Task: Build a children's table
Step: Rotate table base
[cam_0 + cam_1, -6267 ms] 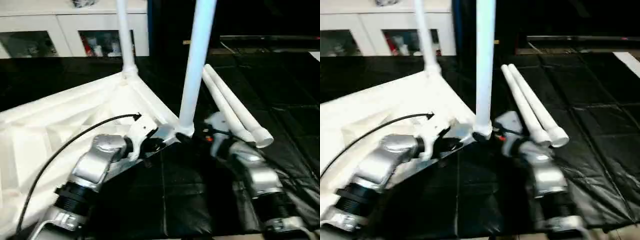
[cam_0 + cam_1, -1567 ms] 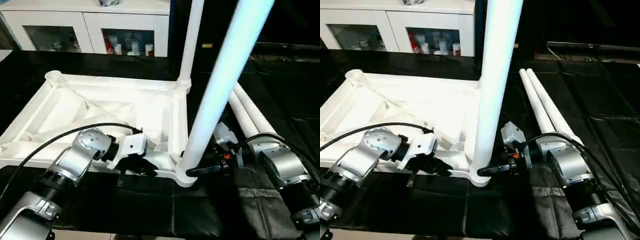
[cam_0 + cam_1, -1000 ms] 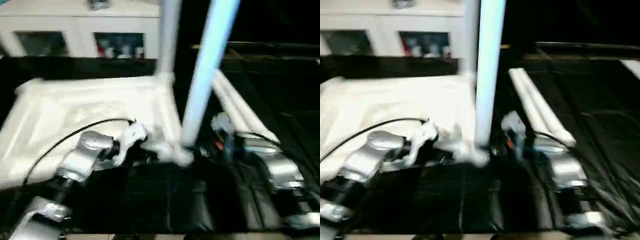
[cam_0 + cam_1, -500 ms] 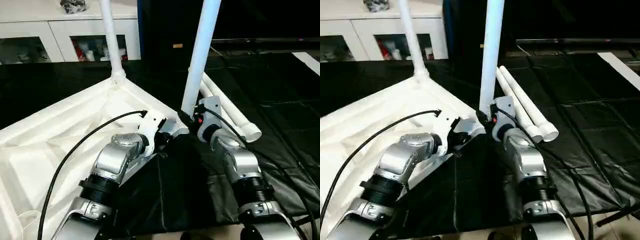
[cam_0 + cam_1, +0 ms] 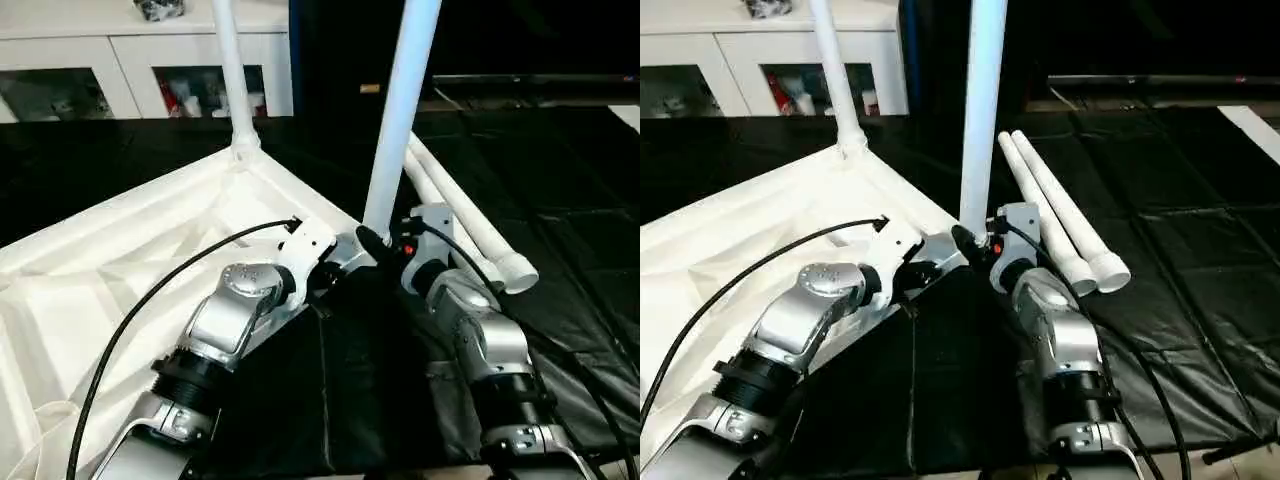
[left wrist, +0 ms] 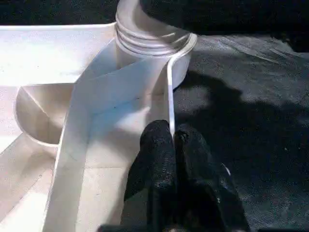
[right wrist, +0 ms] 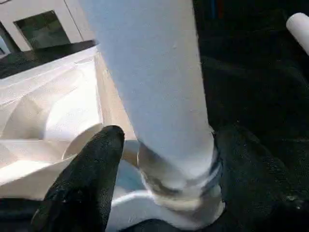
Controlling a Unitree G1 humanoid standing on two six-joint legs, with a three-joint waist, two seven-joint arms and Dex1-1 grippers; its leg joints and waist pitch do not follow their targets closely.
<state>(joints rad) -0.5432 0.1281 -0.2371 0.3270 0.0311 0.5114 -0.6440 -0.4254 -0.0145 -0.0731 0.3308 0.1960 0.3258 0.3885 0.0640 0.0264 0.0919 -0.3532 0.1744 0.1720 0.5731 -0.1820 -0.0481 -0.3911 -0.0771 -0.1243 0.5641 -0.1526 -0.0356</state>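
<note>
Fingers of our left gripper point(image 6: 173, 140) pinch the thin rim of the upturned table top point(image 5: 120, 260). Our right gripper point(image 7: 164, 159) stands spread around the base of the near leg point(image 5: 400, 120), seated upright in its corner socket. Another leg point(image 5: 228, 70) stands behind; two spare legs point(image 5: 1060, 215) lie on the black mat point(image 5: 1200, 260).

Surface: black quilted mat point(image 5: 560, 200) | On it: upturned white table top point(image 5: 130, 250), ribbed side up | Beside it: two loose white legs point(image 5: 1060, 215) lay together
</note>
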